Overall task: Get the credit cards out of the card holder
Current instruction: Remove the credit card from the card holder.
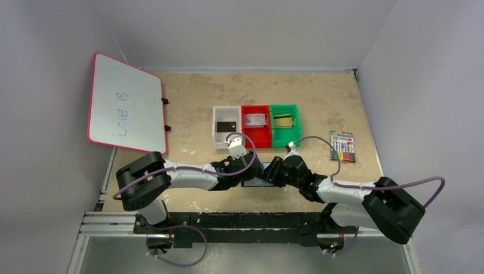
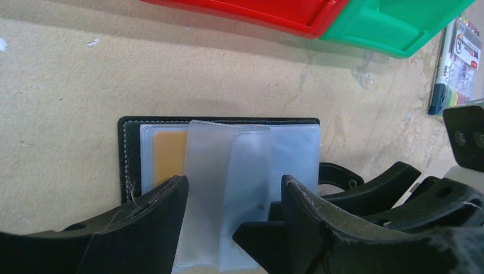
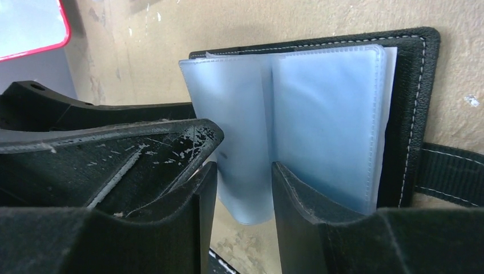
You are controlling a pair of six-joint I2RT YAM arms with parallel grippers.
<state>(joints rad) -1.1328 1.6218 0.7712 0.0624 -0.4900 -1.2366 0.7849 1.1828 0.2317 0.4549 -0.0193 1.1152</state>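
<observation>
The sleeves (image 3: 319,125) of the card holder (image 2: 129,165) look floppy and slippery, best pinched at a free edge; left tool (image 2: 233,182) and right tool (image 3: 244,171) stand spread.

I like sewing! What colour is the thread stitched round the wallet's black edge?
White stitching on the wallet; the right wrist view shows it best.

White bin (image 1: 226,108), red bin (image 1: 255,108) and green bin (image 1: 285,107) touch, between whiteboard (image 1: 126,103) and marker pack (image 1: 342,146).
</observation>
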